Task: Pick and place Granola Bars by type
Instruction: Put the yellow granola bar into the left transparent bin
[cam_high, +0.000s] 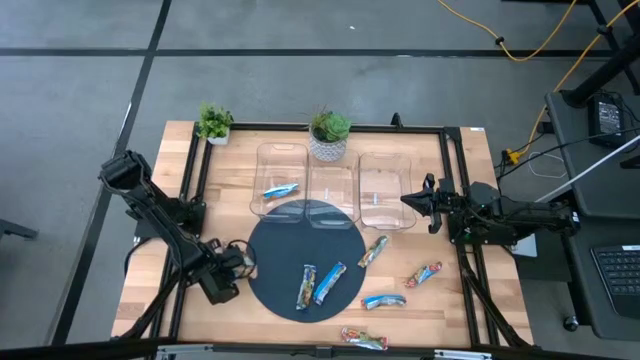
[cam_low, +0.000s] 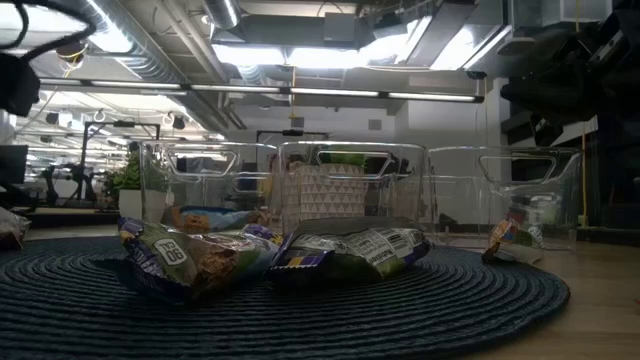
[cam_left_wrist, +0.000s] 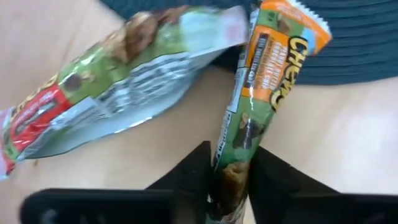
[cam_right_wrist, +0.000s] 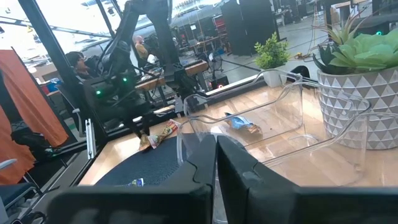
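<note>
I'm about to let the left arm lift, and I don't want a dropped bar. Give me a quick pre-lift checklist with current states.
1. Left gripper has its fingers on the orange-green granola bar: ok.
2. Grip centred on the bar: ok, it holds it near the middle.
3. Neighbouring red-green bar clear of the held one: cannot tell, they look close.
4. Right gripper out of the way, shut, by the clear bins: ok.
5. Bin holding this type: cannot tell.
</note>
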